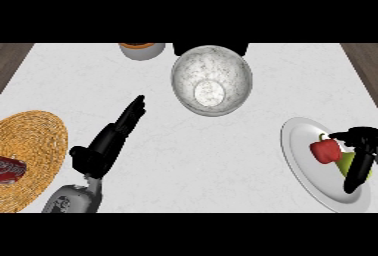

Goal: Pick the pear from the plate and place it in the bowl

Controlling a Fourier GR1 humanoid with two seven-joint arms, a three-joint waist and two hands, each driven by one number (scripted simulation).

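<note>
A green pear [344, 163] lies on the white plate [301, 161] at the right, next to a red bell pepper [323, 151]. My right hand [362, 154] reaches in from the right edge and sits over the pear. Its fingers point left above the pepper and its thumb runs straight down along the pear's right side, hiding part of it. The grey marbled bowl [212, 80] stands at the top centre with nothing in it. My left hand [103, 145] rests open on the counter at centre left, fingers pointing up and to the right.
A woven orange plate [33, 150] lies at the left edge with a red item [9, 169] on it. An orange-filled cup [142, 49] stands at the back, left of the bowl. White counter stretches between bowl and plate.
</note>
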